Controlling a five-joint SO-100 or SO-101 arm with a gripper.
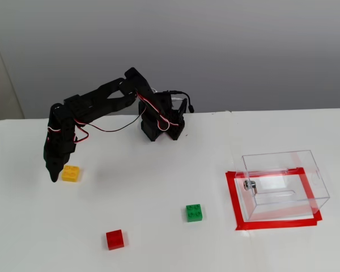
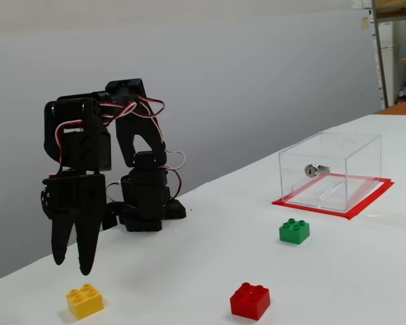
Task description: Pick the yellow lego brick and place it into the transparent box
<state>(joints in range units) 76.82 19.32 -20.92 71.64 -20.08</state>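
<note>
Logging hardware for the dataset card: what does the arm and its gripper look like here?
All-black plastic arm on a black base, boxy links. Red, white and black servo wires loop loose between the joints. The black two-finger gripper has long tapered pointed fingers. No markings or labels are visible in either fixed view.
</note>
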